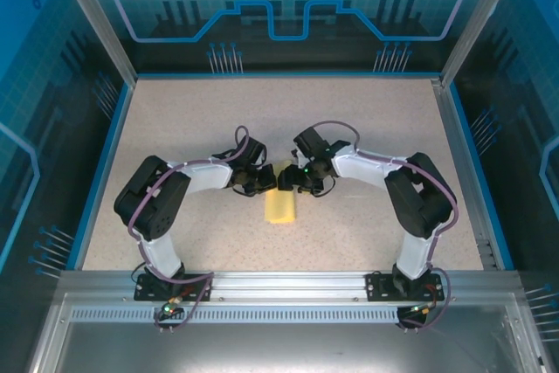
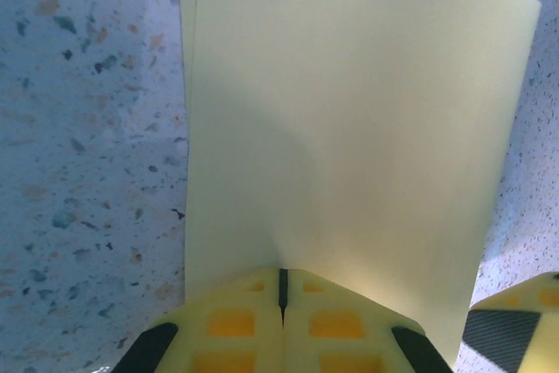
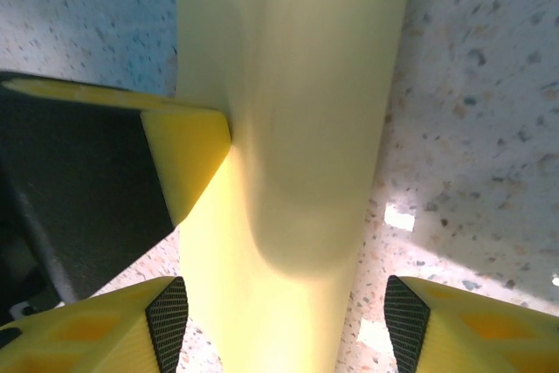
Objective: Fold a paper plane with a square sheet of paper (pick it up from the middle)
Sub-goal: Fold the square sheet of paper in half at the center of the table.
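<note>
- Mid-surface, the left pincer point(image 2: 282, 293) is pressed together on one edge of the square sheet of paper point(image 2: 349, 128). The sheet curves away from it above the speckled surface point(image 2: 87, 172). A second layer peeks out along the sheet's left edge, so the paper appears doubled over.
- The right pincer point(image 3: 286, 307) stands spread, one finger on either side of the pale-yellow sheet, and neither finger is seen touching it. What looks like a fingertip point(image 3: 188, 150) of the other arm rests against the paper's side.
- From above, both arms meet at the centre of the surface, and the sheet reaches from the two pincers toward the arm bases.
- The step in hand looks like a re-grip partway through a fold. No nose or wings have formed, so the task seems to be at an early stage.
- To do this step well, the left grip should hold firm without twisting while the right pincer squares itself across the layers before closing gently.
- The thin paper could buckle or its layers could slip out of line if it is tugged or dragged along the surface.
</note>
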### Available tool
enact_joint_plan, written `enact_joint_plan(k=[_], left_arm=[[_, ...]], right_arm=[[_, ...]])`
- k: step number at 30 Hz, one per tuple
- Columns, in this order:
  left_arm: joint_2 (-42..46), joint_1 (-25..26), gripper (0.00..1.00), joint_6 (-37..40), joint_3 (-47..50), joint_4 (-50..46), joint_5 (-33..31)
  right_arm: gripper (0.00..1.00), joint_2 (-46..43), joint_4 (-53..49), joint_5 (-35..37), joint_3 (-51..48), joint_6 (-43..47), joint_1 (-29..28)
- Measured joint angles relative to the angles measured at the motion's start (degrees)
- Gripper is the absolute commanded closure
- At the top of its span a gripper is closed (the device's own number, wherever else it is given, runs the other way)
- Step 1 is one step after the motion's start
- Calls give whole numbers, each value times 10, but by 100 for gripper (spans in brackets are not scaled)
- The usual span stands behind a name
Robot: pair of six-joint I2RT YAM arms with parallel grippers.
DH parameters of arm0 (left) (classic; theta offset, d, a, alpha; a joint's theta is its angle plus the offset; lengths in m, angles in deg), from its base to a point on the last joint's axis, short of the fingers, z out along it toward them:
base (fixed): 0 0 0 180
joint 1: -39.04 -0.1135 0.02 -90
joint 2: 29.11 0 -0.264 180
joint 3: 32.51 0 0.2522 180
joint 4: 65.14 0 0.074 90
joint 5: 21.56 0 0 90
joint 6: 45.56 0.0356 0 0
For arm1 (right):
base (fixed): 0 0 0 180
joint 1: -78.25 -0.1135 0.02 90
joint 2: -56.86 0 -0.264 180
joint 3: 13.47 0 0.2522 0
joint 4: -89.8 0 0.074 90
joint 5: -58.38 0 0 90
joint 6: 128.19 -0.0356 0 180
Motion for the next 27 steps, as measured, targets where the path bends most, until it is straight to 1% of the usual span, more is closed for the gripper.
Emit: enact_joint_plan(k=[5,12,17,23,27], left_arm=[[0,1,97,-1,0,-2,0],[0,1,98,-1,-6,-8,0],[0,1,97,-1,-7,-9,0],[11,1,92,-2,-7,-11,0],[50,2,89,-2,-7,-15,-16]], right_arm=[[47,4,-4,10,0,0,-5],[51,30,-11,17,9,11,-6],[56,52,-23,25,27,26,-6],[58,60,-36,30,37,44,-6],[58,62,-38,29,38,54,-6]])
